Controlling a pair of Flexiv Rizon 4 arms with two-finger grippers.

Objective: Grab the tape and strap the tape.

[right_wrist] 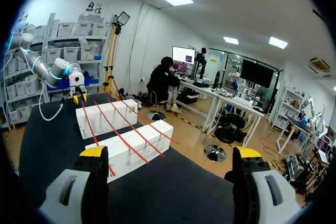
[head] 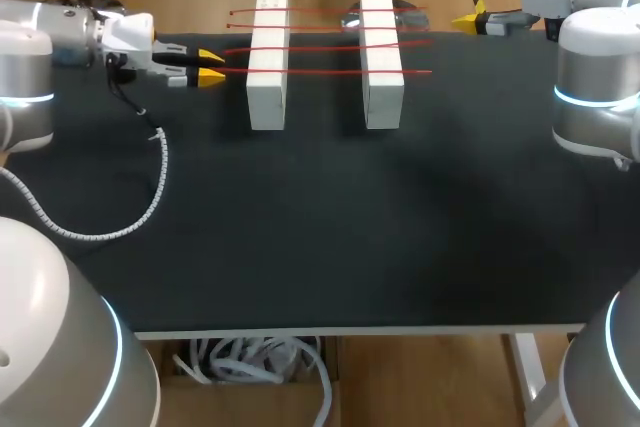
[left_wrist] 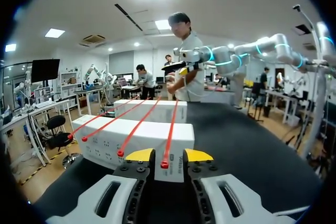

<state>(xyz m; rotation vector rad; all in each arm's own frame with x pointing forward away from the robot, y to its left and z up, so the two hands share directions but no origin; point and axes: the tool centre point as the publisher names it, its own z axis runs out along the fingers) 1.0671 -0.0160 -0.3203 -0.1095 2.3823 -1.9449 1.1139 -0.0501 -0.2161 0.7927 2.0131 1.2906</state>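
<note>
Two white blocks [head: 268, 62] [head: 381, 59] stand side by side at the back of the black table [head: 350, 237]. Several thin red tapes lie across both. The nearest tape [head: 330, 72] ends just left of the left block. My left gripper [head: 213, 67] is level with that end. In the left wrist view the tape's red tip [left_wrist: 164, 164] lies between the yellow fingertips [left_wrist: 140, 155], with a gap on each side; the gripper [left_wrist: 169, 156] is open. My right gripper [right_wrist: 170, 153] stands wide open off the table's back right corner [head: 468, 20], aimed at the blocks [right_wrist: 131, 150], holding nothing.
A white coiled cable [head: 150, 197] from my left arm loops over the table's left part. My arms' silver bodies rise at the front left [head: 60, 347] and at the right edge [head: 598, 87].
</note>
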